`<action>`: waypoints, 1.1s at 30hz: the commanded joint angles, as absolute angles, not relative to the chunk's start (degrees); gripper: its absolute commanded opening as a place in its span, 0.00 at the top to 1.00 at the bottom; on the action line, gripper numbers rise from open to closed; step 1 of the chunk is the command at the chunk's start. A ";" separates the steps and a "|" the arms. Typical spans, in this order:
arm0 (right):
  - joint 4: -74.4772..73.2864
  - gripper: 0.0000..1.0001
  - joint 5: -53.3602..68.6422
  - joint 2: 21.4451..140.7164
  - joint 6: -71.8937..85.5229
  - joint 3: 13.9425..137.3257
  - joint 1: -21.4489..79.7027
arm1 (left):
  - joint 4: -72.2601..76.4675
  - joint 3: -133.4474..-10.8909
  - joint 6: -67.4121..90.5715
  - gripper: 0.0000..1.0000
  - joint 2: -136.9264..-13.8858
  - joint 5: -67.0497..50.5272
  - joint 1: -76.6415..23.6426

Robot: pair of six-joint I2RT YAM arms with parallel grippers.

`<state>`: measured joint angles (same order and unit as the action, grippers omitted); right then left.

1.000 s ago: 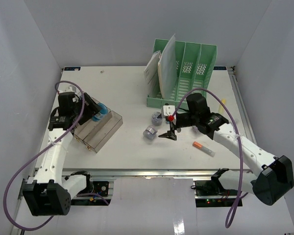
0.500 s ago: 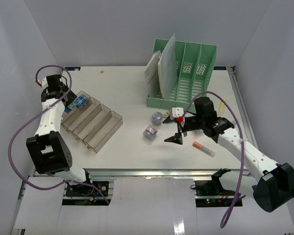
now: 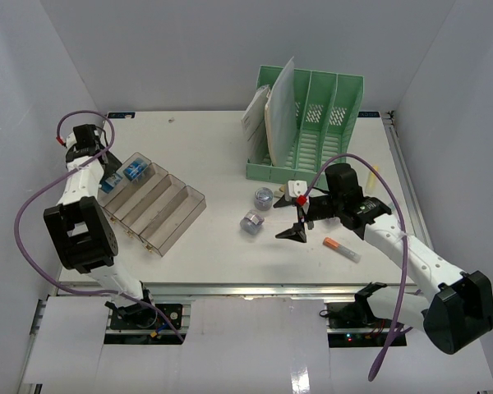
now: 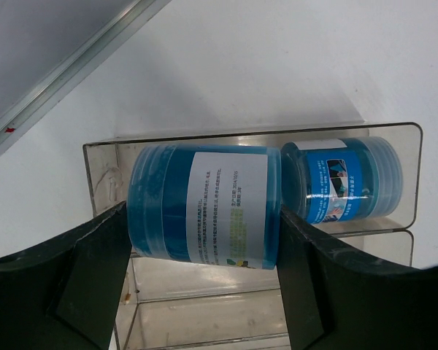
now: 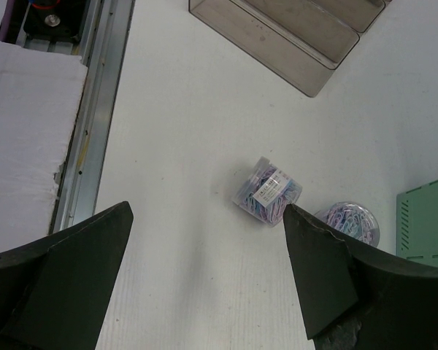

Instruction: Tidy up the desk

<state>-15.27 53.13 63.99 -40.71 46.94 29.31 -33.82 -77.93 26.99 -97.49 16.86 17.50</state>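
Note:
The desk (image 3: pixel 205 156) is a white tabletop with a metal rail (image 3: pixel 230 286) along its near edge. My left gripper (image 3: pixel 107 179) is at the far left, shut on a blue jar (image 4: pixel 204 211) lying on its side over the end compartment of the clear stepped tray (image 3: pixel 156 209). A second blue jar (image 4: pixel 343 182) lies in that compartment beside it (image 3: pixel 132 171). My right gripper (image 3: pixel 294 223) is open and empty above mid desk. A tub of coloured paper clips (image 5: pixel 266 193) lies just beyond its fingers.
A green four-slot file rack (image 3: pixel 308 123) with papers in its left slot stands at the back. A second clip tub (image 3: pixel 264 197) sits in front of it. An orange marker (image 3: pixel 342 249) lies at the near right. The tray corner (image 5: pixel 292 36) and the rail (image 5: pixel 95 109) show in the right wrist view.

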 commanded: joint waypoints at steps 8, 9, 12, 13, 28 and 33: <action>-14.06 0.10 53.57 64.82 -40.96 46.67 27.91 | -31.38 -80.30 26.32 0.65 -99.66 13.41 17.67; -14.06 0.10 53.60 64.85 -40.96 46.67 27.80 | -31.38 -80.19 26.36 0.56 -99.73 13.37 17.67; -14.06 0.10 53.89 64.86 -41.04 46.66 27.15 | -30.94 -79.54 26.46 0.38 -99.94 13.20 17.75; -14.06 0.10 54.07 64.86 -41.04 46.58 26.96 | -30.94 -79.45 26.46 0.32 -100.02 13.36 17.75; -16.43 0.10 55.59 66.15 -45.65 45.51 23.64 | -28.47 -77.90 25.31 0.02 -93.63 0.65 17.93; -15.75 0.10 54.29 68.28 -45.52 44.73 23.68 | -21.29 -70.89 25.22 0.02 -84.70 -15.08 17.85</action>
